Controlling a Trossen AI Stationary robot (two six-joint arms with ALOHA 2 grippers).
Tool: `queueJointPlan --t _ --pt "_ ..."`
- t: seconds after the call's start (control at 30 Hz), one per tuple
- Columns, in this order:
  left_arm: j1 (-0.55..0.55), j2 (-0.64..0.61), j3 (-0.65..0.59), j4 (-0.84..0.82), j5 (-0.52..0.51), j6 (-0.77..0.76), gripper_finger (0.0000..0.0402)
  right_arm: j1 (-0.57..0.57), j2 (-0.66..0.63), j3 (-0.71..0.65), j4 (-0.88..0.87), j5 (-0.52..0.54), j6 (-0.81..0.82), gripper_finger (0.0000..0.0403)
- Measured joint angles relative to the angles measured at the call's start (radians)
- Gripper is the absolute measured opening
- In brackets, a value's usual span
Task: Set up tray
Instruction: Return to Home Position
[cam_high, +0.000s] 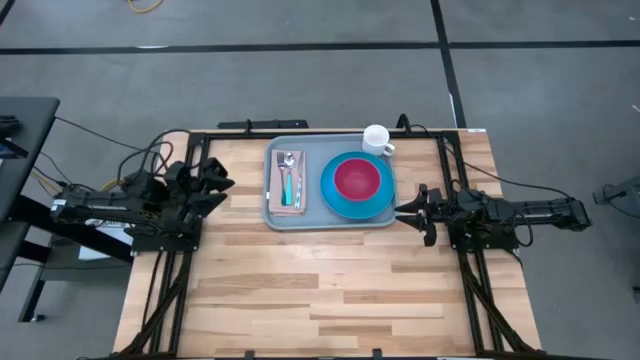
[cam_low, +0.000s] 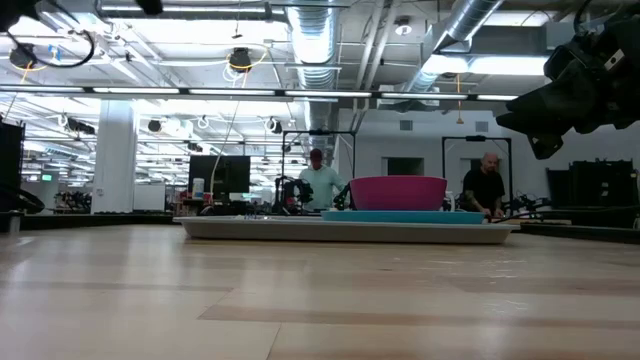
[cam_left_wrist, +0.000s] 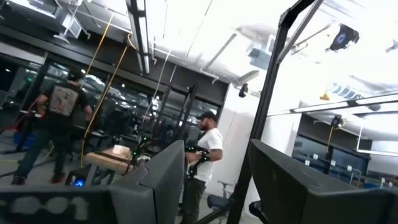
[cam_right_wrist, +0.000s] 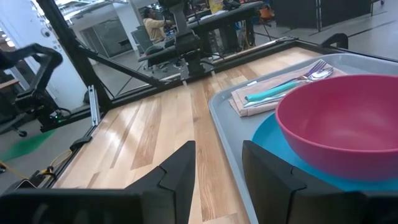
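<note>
The grey-blue tray (cam_high: 330, 222) lies flat on the far middle of the table. On it a beige napkin (cam_high: 288, 200) carries a spoon and a fork with teal handles (cam_high: 289, 183). Beside the napkin, a bright-blue plate (cam_high: 335, 202) holds a pink bowl (cam_high: 357, 178). A white mug (cam_high: 377, 140) stands at the tray's far right corner; whether on the tray or the table, I cannot tell. My right gripper (cam_high: 408, 210) is open, just off the tray's right edge (cam_right_wrist: 224, 118). My left gripper (cam_high: 218, 185) is open, left of the tray and tipped upward (cam_left_wrist: 216, 165).
Bare wood runs from the tray to the table's near edge (cam_high: 330, 300). Black frame rails (cam_high: 190, 150) run along the table's left, right and far sides. In the low view the tray (cam_low: 350, 230) and bowl (cam_low: 398, 192) show ahead, with people standing in the room behind.
</note>
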Motion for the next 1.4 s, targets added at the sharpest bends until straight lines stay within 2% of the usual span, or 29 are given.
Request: queueJointPlan --t 0.17,0.37,0.97,1.2,1.4 --pt "-0.003 -0.135 -0.082 -0.033 -0.002 0.0 0.017 0.0 0.0 0.0 0.0 0.0 0.0 0.0123" --pt "-0.003 -0.241 -0.169 -0.032 -0.012 0.0 0.017 0.0 0.0 0.0 0.0 0.0 0.0 0.0123" --pt "-0.003 -0.407 -0.356 -0.012 -0.014 -0.058 0.017 0.0 0.0 0.0 0.0 0.0 0.0 0.0123" --pt "-0.003 -0.432 -0.356 -0.146 -0.012 -0.029 0.017 0.0 0.0 0.0 0.0 0.0 0.0 0.0123" --pt "-0.003 -0.431 -0.357 -0.34 -0.021 -0.019 0.017 0.0 0.0 0.0 0.0 0.0 0.0 0.0123"
